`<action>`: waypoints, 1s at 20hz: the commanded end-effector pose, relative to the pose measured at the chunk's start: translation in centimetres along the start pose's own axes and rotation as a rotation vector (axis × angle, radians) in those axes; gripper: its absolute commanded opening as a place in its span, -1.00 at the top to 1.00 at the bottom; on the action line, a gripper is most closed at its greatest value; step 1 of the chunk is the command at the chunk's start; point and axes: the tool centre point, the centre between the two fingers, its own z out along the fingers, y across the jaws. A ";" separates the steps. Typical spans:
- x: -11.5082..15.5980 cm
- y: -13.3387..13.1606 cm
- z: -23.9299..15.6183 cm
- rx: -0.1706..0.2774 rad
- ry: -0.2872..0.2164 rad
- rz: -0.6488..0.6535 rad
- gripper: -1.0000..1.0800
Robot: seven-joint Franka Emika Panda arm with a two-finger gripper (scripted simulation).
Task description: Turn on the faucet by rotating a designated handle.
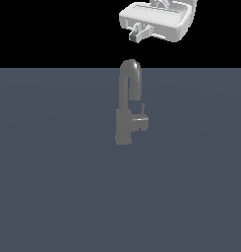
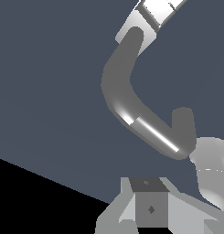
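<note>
One faucet (image 1: 128, 106), one handle (image 1: 140, 119) — end effector (image 1: 136, 35) above, spread unclear.

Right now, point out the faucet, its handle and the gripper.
faucet (image 1: 124, 125): exterior view, on the cylindrical base.
handle (image 1: 141, 120): exterior view, on the side stub.
gripper (image 1: 137, 33): exterior view, between the fingertips.

surface: flat slate-blue floor (image 1: 53, 187) | on it: grey faucet (image 1: 127, 106), upright, mid-scene

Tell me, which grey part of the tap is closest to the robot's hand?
The arched spout. Its curved top sits just under the gripper, while the handle juts sideways from the faucet's base lower down.
</note>
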 end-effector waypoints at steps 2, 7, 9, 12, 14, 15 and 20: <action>2.2 -0.1 -0.1 0.047 -0.052 0.043 1.00; 5.5 0.0 0.1 0.115 -0.126 0.106 1.00; 6.8 0.1 0.2 0.143 -0.156 0.132 1.00; 8.8 0.2 0.5 0.186 -0.202 0.171 1.00; 10.1 0.4 0.7 0.215 -0.233 0.198 1.00; 10.8 0.5 0.8 0.229 -0.249 0.212 1.00; 14.2 1.0 1.7 0.305 -0.330 0.283 1.00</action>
